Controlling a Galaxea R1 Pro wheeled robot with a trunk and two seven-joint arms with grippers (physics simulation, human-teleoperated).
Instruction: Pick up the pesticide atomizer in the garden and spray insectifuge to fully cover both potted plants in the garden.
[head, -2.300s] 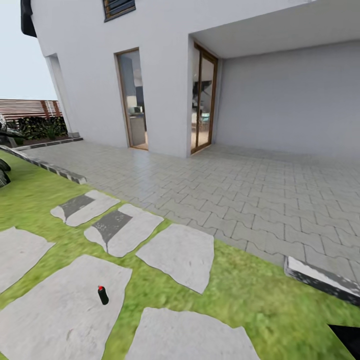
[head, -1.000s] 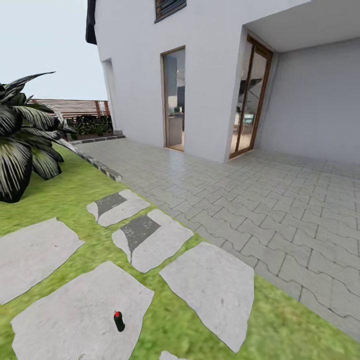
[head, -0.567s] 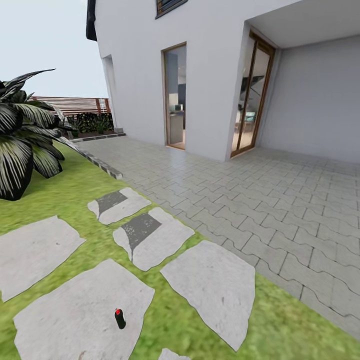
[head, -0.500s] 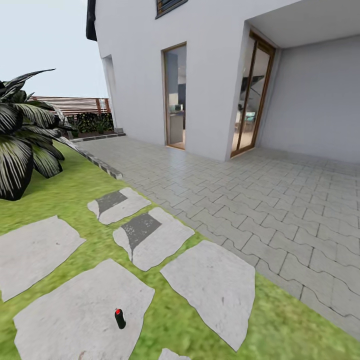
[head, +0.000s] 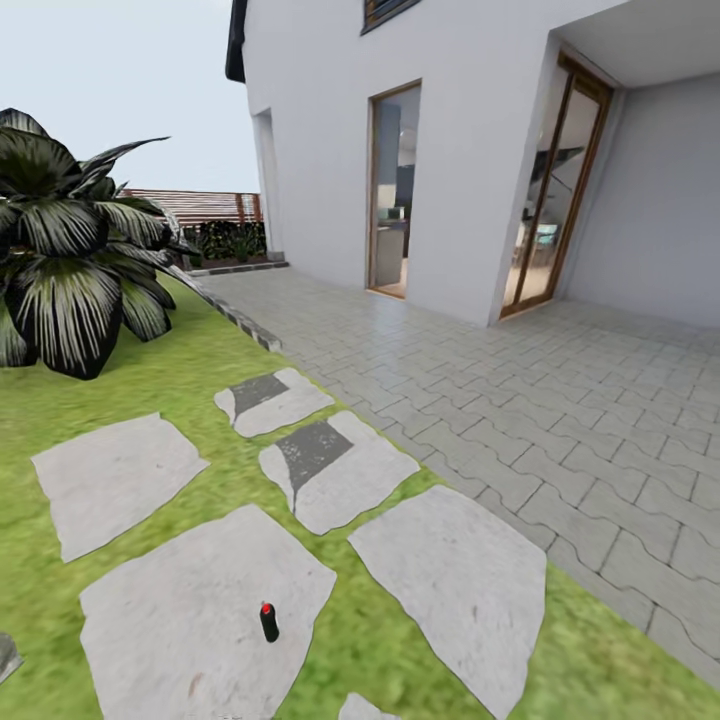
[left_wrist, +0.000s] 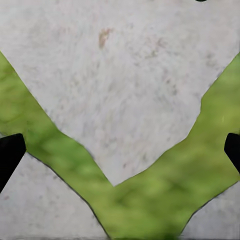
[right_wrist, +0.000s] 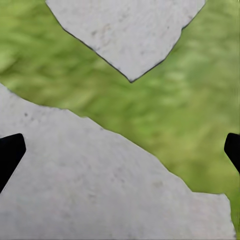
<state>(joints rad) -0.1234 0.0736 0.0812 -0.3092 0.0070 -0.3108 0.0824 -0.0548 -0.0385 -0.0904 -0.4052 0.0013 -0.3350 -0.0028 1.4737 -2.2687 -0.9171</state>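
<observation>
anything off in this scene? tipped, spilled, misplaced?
Only the pesticide atomizer: it stands alone on a stepping stone in the lawn, leaning slightly, red top up. No spill shows around it. Both wrist views show open fingers over stone and grass, holding nothing.

One pesticide atomizer (head: 268, 622), seven stepping stones (head: 205, 625) (some partly cut off), one bush (head: 70, 260).

On the lawn (head: 150, 400) lie grey stepping stones (head: 340, 470), one bearing the pesticide atomizer (head: 268, 622).

Pesticide atomizer (head: 268, 622), red-topped, upright on stepping stone (head: 180, 610)
</observation>
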